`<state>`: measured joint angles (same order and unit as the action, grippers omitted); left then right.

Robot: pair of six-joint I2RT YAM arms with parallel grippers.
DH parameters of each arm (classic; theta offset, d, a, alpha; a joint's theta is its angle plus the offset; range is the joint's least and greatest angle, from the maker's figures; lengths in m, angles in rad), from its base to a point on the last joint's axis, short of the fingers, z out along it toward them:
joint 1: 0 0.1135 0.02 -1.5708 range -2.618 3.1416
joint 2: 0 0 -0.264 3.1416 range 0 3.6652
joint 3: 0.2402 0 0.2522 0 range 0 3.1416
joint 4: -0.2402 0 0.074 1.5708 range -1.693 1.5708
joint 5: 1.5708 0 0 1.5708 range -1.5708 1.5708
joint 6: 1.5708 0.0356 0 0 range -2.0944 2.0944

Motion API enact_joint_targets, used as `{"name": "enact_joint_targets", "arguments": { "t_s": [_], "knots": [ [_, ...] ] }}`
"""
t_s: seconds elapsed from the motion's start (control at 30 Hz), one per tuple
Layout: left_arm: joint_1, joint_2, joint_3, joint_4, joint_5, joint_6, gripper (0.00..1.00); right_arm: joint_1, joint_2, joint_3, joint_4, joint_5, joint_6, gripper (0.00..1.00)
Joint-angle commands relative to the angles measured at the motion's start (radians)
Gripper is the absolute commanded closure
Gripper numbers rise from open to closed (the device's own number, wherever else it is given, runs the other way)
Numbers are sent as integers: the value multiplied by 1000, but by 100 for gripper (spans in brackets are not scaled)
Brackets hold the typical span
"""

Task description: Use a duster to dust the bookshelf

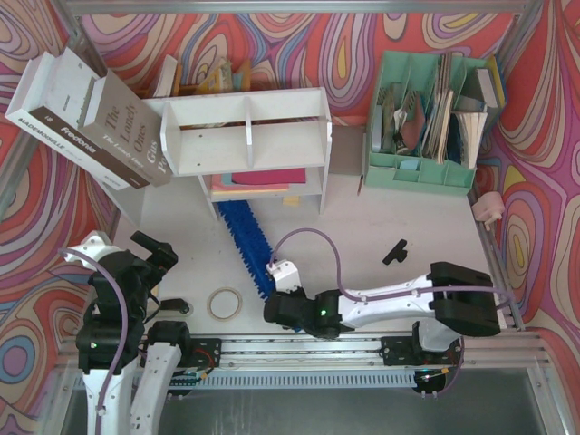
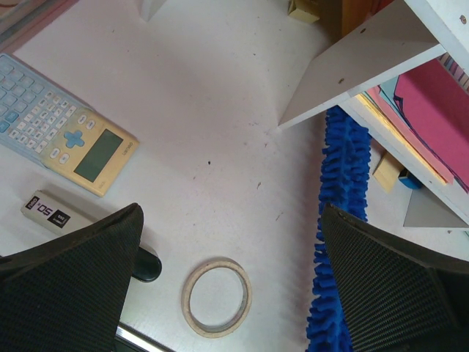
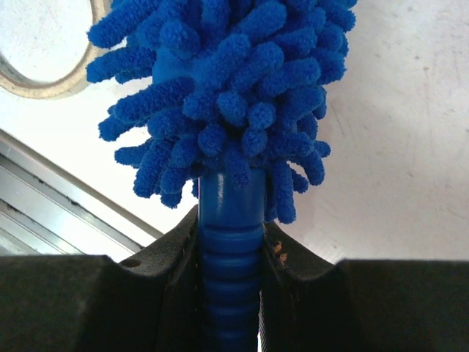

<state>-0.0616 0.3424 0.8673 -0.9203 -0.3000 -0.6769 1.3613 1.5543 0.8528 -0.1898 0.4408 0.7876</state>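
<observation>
My right gripper (image 3: 231, 238) pinches the duster (image 1: 245, 233) by its handle end so the brush reaches toward the bookshelf (image 1: 249, 127), while my left gripper (image 1: 156, 254) hangs open, unneeded

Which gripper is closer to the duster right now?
Right. The right gripper is shut on the duster by its handle; the left gripper hangs open off to the duster's left, not touching it.

white bookshelf (image 1: 245, 104) upright, two upper compartments, shaggy blue duster (image 1: 243, 231) lying diagonally just before it
</observation>
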Motion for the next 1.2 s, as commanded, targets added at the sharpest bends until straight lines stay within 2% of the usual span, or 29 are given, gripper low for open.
{"name": "enact_joint_targets", "arguments": {
  "t_s": [0.0,0.13,0.27,0.7,0.83,1.03,1.17],
  "knots": [
    [5,-4,-14,12,-8,8,2,-3,71,95,143,-24,-102,100],
    [5,-7,-14,12,-10,7,2,-6,138,147,110,-35,-104,100],
    [5,-14,-16,13,-11,7,2,-12,133,127,87,-23,-69,100],
    [5,-16,-17,12,-12,6,2,-44,-55,-28,-19,90,96,100],
    [5,-16,-16,13,-11,5,2,-45,-80,-37,14,86,71,100],
    [5,-14,-16,11,-13,5,2,-40,-17,24,112,13,-35,100],
    [5,-14,-16,11,-15,6,2,-25,15,41,110,-7,-61,100]
  ]
}}
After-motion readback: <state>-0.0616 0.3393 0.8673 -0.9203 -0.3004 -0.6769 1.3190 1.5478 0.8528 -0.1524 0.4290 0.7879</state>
